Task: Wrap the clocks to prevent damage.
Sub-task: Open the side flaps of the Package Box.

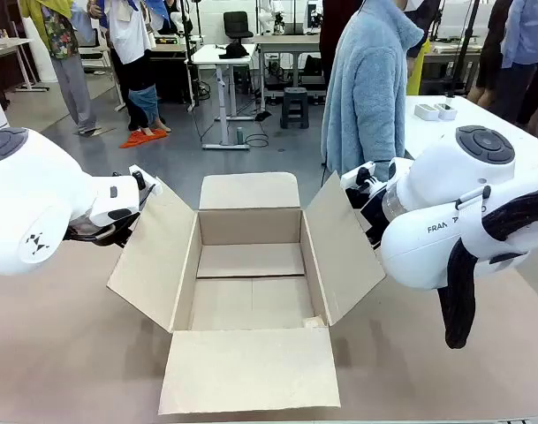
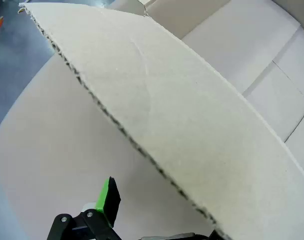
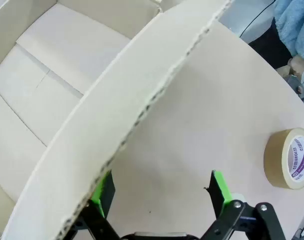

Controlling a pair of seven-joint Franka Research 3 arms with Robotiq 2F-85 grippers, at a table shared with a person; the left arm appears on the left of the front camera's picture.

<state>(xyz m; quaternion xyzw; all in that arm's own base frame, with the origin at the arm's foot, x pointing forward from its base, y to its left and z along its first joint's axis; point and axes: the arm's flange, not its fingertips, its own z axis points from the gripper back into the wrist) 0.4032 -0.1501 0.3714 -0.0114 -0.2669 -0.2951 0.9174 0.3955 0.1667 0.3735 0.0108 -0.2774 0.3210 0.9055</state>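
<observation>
Left pincer point(image 1: 143, 187) and right pincer point(image 3: 160, 186) stand fully open, holding nothing. The open brown corrugated cardboard box point(image 1: 251, 225) lies between them, and each side flap edge apparently sits beside the jaws. Hazard: uneven movement drags the box or crushes a flap.

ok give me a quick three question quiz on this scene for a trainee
1. True or false: the flaps of the box are folded shut.
2. What lies on the table near the right gripper? A tape roll; B scissors; C a clock.
3. Fill in: the left gripper and the right one both stand ____.

Key: 1 false, all four flaps stand open. 2 A. 3 open.
</observation>
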